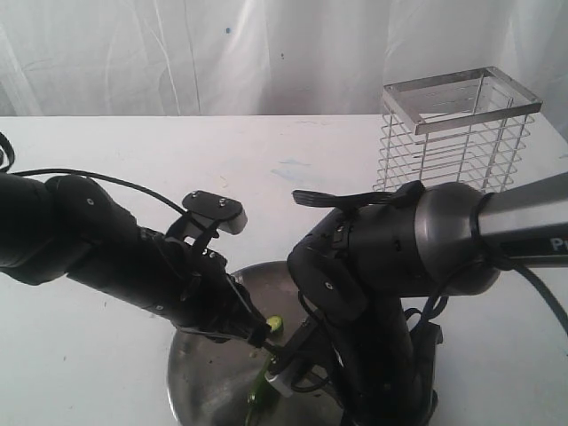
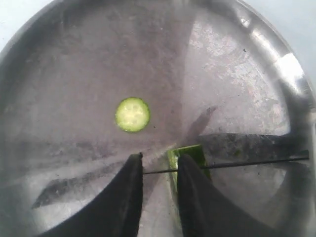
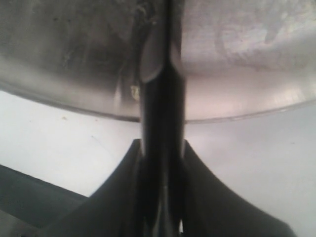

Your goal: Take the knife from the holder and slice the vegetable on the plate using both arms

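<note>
Evidently the vegetable [image 2: 186, 154] is a small, light thing with a glossy skin. It is judged slippery and apt to roll or skid on bare steel, and its flesh is soft enough to be bruised by a hard squeeze. It is best taken across its body, a little behind the cut end, with a mild pinch.

It lies on the plate [image 2: 74, 59], its pale cut face turned toward a round slice [image 2: 132, 114] that rests flat, apart from it. The pod is beneath the fingers of the left gripper [image 2: 159, 165], partly hidden by one finger [image 2: 197, 197]. Bare plate is seen between it and the other finger. The jaws are therefore read as part-way apart and the pod as loose rather than clamped, though this is not plain from so steep a view.

The knife [image 3: 163, 108] is judged stiff, slim and light, and is properly held by its handle. That black handle is clamped between the closed fingers of the right gripper [image 3: 162, 148], and the blade is pointed in over the plate's rim. In the left wrist view the blade is seen edge-on as a thin dark line laid across the pod, just at the left fingertips.

The holder [image 1: 457, 133] stands well apart at the back of the table, and no knife is seen in it.
</note>
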Controlling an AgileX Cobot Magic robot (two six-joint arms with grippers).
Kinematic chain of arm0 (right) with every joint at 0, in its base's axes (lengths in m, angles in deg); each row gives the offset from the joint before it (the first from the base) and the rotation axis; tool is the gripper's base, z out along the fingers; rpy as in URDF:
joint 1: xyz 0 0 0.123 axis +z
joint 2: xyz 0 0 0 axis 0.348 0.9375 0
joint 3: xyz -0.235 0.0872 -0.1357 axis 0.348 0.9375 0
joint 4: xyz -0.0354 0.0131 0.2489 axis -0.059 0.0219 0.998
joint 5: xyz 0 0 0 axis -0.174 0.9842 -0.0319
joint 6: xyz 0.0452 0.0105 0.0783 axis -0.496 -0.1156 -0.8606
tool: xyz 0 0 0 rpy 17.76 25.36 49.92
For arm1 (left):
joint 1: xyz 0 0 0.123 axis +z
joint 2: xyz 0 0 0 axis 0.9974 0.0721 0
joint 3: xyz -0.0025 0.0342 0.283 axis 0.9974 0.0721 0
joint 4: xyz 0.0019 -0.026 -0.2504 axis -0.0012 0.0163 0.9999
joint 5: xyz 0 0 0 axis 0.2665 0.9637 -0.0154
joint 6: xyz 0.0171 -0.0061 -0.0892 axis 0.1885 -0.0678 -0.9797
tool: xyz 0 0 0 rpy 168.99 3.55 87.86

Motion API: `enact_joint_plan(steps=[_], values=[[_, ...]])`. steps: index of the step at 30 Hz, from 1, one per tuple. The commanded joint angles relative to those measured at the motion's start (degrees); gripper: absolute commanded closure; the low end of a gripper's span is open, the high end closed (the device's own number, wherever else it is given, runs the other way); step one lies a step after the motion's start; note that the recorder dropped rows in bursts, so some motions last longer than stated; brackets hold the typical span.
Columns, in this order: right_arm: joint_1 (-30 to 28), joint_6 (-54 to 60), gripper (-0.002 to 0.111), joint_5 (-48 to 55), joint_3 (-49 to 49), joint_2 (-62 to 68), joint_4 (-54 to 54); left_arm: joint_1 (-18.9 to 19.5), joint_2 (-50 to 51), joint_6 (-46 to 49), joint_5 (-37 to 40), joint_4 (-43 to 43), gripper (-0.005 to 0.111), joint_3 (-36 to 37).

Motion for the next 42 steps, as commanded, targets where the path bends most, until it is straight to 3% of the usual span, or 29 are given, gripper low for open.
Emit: enact_joint_plan(steps=[1, 11, 20, 35, 42], values=[[-0.05, 0.76, 0.108, 1.1, 0.17, -0.14, -0.3, -1.28, 0.98, 0.48, -0.62, 1.28, 0.076, -0.17], [-0.05, 0.76, 0.108, 0.96, 0.17, -0.14, -0.3, -1.28, 1.25, 0.48, -1.26, 1.71, 0.076, -0.17], [-0.05, 0.76, 0.108, 1.84, 0.17, -0.14, -0.3, -1.98, 11.34, 1.48, -3.21, 1.39, 0.076, -0.17], [-0.05, 0.76, 0.108, 2.91, 0.17, -0.14, -0.79, -1.98, 0.71, 1.57, -2.84, -0.88, 0.076, -0.17], [-0.05, 0.76, 0.108, 2.91, 0.17, -0.14, -0.78, -3.13, 9.24, 1.46, -2.56, 0.19, 0.076, -0.06]])
